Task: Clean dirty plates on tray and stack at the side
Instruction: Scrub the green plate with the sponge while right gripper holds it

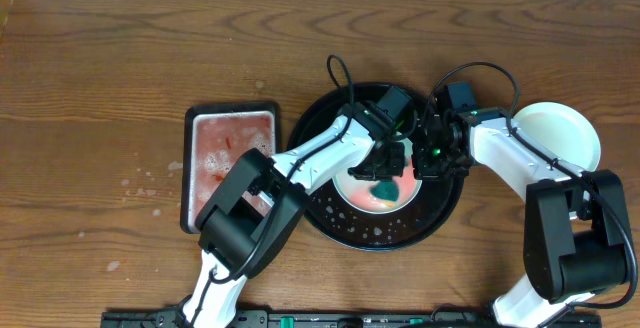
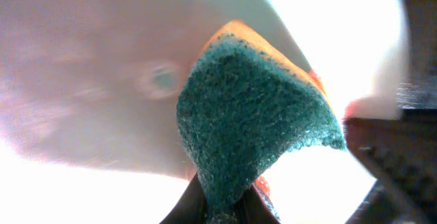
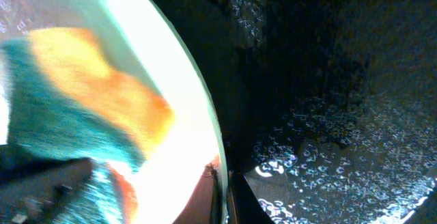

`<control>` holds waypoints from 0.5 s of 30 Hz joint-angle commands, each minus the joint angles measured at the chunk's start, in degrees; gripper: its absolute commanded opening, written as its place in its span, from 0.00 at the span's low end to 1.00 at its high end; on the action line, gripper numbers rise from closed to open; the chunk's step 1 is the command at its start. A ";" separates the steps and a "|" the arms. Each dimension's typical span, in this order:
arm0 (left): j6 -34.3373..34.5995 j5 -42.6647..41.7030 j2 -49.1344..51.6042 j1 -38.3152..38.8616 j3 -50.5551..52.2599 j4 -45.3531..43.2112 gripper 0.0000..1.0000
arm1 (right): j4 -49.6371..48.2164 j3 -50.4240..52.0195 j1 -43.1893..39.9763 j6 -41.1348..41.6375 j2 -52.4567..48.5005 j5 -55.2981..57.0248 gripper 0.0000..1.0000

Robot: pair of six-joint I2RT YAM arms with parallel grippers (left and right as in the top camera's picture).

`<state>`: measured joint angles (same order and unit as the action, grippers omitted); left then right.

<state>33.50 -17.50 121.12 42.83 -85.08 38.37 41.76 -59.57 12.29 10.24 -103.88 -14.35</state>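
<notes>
The black round tray (image 1: 320, 218) sits mid-table. On it lies a pale plate (image 1: 362, 196) with orange-red smears. My left gripper (image 1: 388, 168) is shut on a green-and-orange sponge (image 1: 385, 187) that presses on the plate. In the left wrist view the sponge (image 2: 252, 115) fills the middle, pinched between the fingers (image 2: 229, 200) over the plate (image 2: 102, 80). My right gripper (image 1: 432, 161) is shut on the plate's right rim. In the right wrist view its fingers (image 3: 222, 190) pinch the rim (image 3: 205, 115) above the wet tray (image 3: 328, 80). A pale mint-white plate (image 1: 556, 133) lies on the table at the right.
A small rectangular black tray (image 1: 229, 116) with pinkish-red liquid stands left of the round tray. Water drops dot the wood (image 1: 140, 183) to its left. The two arms meet over the round tray.
</notes>
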 commanded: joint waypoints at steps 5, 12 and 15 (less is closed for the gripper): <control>1.29 38.29 -1.27 -1.60 1.42 10.93 0.08 | 0.68 0.81 0.17 -1.11 -1.57 5.53 0.01; 1.27 38.16 -6.56 -1.16 0.66 10.86 0.07 | 0.72 0.81 0.17 -1.09 -1.57 5.51 0.01; 1.22 30.69 -9.68 -1.25 0.66 10.27 0.07 | 0.70 0.81 0.17 -1.11 -1.57 5.53 0.01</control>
<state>34.52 13.26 116.14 42.81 -84.90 48.45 41.76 -59.57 12.29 10.24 -103.88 -14.41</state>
